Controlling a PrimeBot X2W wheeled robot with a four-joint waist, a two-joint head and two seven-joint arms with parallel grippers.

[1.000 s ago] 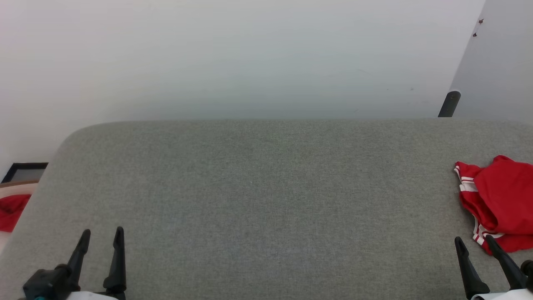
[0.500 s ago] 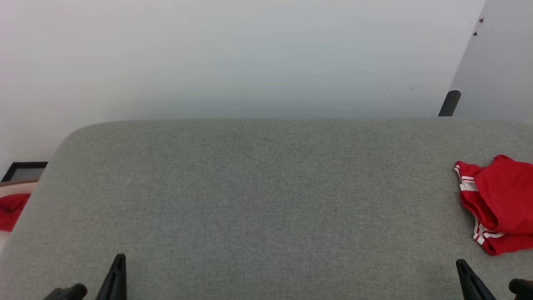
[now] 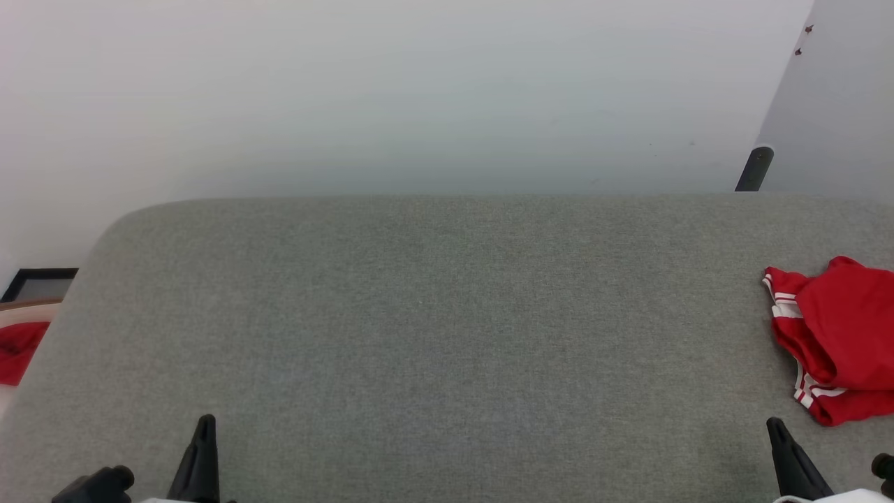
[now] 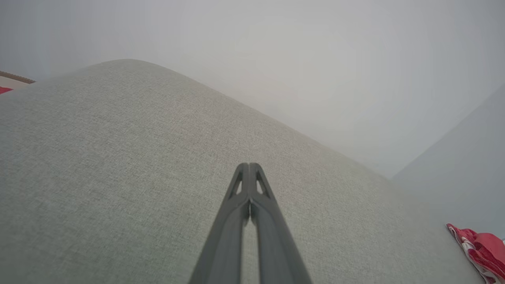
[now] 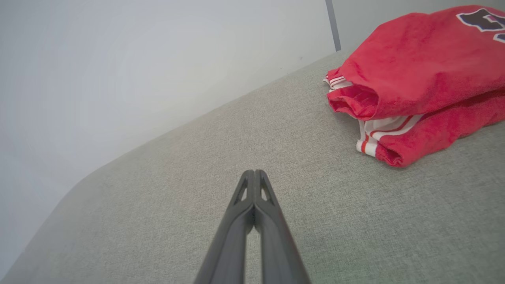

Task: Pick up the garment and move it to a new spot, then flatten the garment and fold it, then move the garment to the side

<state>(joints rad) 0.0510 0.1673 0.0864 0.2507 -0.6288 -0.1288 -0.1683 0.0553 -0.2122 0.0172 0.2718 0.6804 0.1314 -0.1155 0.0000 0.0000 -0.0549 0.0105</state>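
The garment is a red jersey with red-and-white stripe trim, lying bunched at the right edge of the grey padded surface. The right wrist view has the garment up and to the right, with dark lettering at the top corner. My right gripper is shut and empty, short of the jersey and to its left. My left gripper is shut and empty over bare grey fabric, with the garment far off at the lower right. In the head view one dark finger of the left gripper rises at the lower left and one finger of the right at the lower right.
A pale wall runs behind the surface, whose far left corner is rounded. A dark post stands at the back right. Off the left edge sit a small red cloth in a beige basket and a black frame.
Both grippers have gone from open to shut and sit lower in the head view than a second ago. The garment has not moved.
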